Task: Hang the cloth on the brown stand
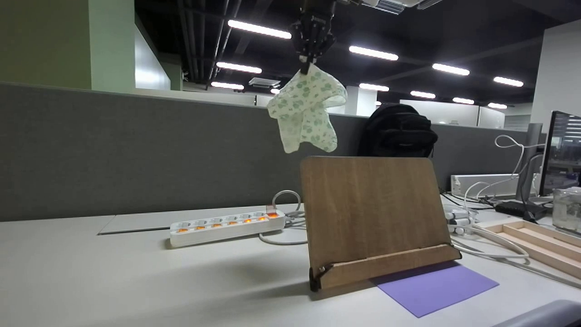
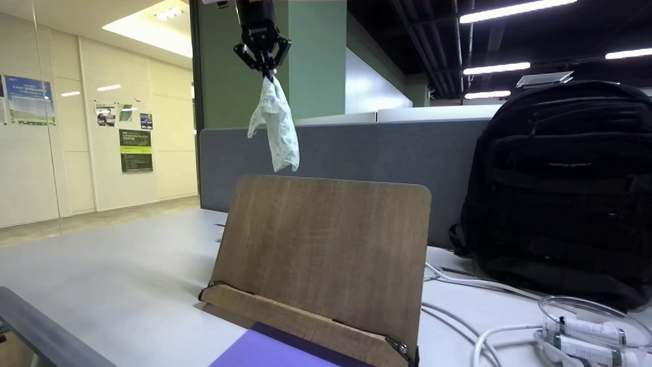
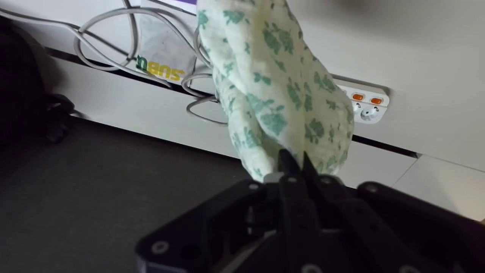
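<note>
The cloth is white with green leaf prints and shows in both exterior views [image 1: 306,106] [image 2: 280,125] and in the wrist view [image 3: 280,83]. My gripper [image 1: 305,68] [image 2: 268,75] [image 3: 297,159] points down and is shut on the cloth's top edge. The cloth hangs loosely in folds, its lower end a little above the stand's top edge and apart from it in both exterior views. The brown stand [image 1: 374,209] [image 2: 326,250] is a tilted wooden board with a front ledge on the white table. I cannot make out the stand in the wrist view.
A white power strip [image 1: 227,229] lies beside the stand. A purple sheet [image 1: 440,290] lies at its foot. A grey partition [image 1: 136,159] and a black backpack [image 1: 399,131] stand behind. Cables, a wooden tray [image 1: 540,245] and a monitor [image 1: 563,154] are at one side.
</note>
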Available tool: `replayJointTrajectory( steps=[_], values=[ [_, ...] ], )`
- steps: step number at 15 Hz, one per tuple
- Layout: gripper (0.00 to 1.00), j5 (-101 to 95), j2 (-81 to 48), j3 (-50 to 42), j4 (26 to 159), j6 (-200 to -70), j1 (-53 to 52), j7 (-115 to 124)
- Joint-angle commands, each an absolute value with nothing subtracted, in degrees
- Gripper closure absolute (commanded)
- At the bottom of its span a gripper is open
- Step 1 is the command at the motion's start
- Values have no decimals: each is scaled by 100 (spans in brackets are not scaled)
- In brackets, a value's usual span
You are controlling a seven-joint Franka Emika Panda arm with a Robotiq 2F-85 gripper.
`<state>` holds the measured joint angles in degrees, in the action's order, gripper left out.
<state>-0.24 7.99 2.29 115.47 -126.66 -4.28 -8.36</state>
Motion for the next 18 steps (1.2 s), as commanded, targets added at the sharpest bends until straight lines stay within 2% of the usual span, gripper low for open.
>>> replayJointTrajectory(
  steps=[1,5,18],
  values=[
    [97,-26,791,248,11532,-12653,-399,-833],
    [99,-14,763,290,11548,-12650,-435,-951],
    [99,616,1039,-369,11960,-11914,-237,-4503]
  ],
)
